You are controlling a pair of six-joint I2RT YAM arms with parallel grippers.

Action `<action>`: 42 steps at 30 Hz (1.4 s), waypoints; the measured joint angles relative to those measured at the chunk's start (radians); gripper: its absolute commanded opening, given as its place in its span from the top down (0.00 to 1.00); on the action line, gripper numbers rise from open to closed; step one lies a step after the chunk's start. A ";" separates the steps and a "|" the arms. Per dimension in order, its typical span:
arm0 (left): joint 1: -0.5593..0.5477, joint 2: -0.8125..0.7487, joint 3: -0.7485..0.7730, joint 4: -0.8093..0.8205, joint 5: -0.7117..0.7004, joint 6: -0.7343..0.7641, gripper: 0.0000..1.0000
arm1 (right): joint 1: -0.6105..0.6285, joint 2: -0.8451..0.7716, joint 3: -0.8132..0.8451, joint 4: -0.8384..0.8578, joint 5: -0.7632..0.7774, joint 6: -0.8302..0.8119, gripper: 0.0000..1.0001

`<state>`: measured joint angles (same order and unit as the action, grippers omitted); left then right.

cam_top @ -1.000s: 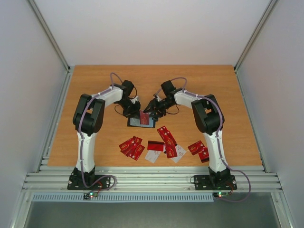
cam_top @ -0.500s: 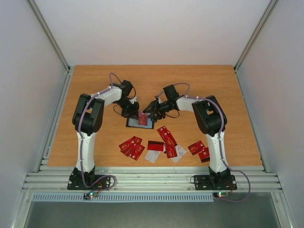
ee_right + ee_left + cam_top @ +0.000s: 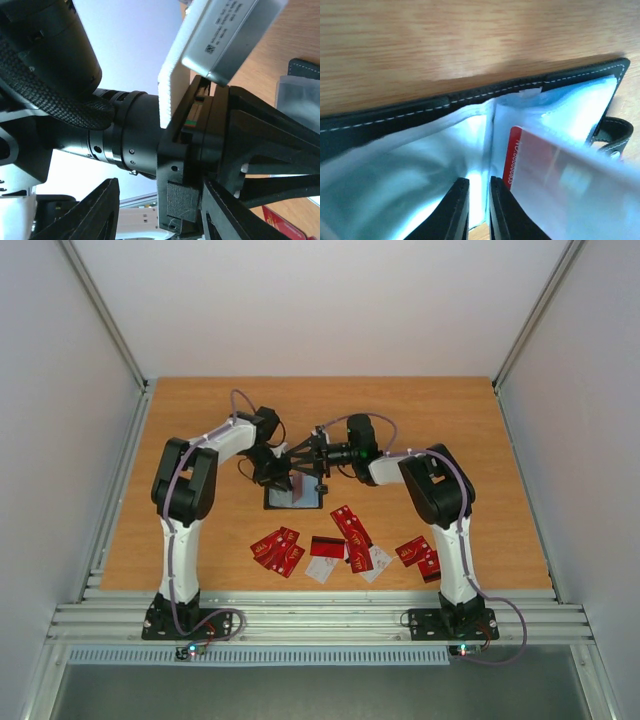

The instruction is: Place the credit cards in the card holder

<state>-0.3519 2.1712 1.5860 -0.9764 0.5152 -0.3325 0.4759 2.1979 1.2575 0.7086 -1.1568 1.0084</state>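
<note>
- left wrist view: the left gripper [image 3: 478,182] has its jaws nearly together. only a thin slit is left, with pale sleeve [image 3: 420,175] showing in it. whether they pinch that sleeve i cannot tell.
- right gripper [image 3: 160,182] stands with jaws well apart and nothing between them. the left arm's wrist [image 3: 125,135] fills its view just beyond, so the two tools sit very close together over the holder.
- holder [image 3: 296,497] lies open and flat near the table's middle, right under both grippers. its stitched black edge runs along the far side, and the tab [image 3: 614,136] hangs off one end.
- one red card [image 3: 516,159] looks tucked under clear plastic on the tab side. how deep it sits i cannot tell, as the plastic blurs it.
- progress, as i judge it: barely begun. one card is at the holder. the other cards [image 3: 277,548], about a dozen, lie loose in a scattered row between the holder and the near edge, some overlapping.
- room: the table [image 3: 430,410] shows bare wood behind the holder and to both sides of it. the walls [image 3: 60,440] stand well apart from the arms.
- the tight spot is between the grippers themselves. i'd judge one should back off before the other swings down to the loose cards.
</note>
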 measured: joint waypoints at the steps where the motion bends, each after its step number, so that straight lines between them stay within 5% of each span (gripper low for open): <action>1: 0.003 -0.008 0.001 -0.007 -0.010 0.005 0.84 | 0.002 0.002 -0.007 0.036 -0.003 0.034 0.54; 13: 0.019 -0.150 -0.080 -0.016 -0.086 0.023 0.82 | 0.013 0.000 0.005 0.003 -0.036 -0.022 0.56; 16: 0.035 -0.219 -0.118 -0.010 -0.086 0.028 0.85 | 0.012 -0.044 0.022 -0.255 0.009 -0.182 0.56; 19: 0.043 -0.294 -0.148 0.018 -0.063 0.041 0.89 | 0.004 -0.119 0.164 -0.794 0.177 -0.547 0.56; 26: -0.005 -0.268 -0.148 0.095 0.005 0.046 0.96 | -0.020 -0.209 0.233 -1.205 0.345 -0.886 0.57; 42: -0.017 -0.067 -0.079 0.132 0.035 0.056 1.00 | -0.011 -0.068 0.259 -1.351 0.379 -0.949 0.57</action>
<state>-0.3687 2.1040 1.5066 -0.8448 0.5503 -0.2764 0.4644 2.1300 1.5166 -0.6426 -0.7776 0.0593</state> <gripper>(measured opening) 0.022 0.434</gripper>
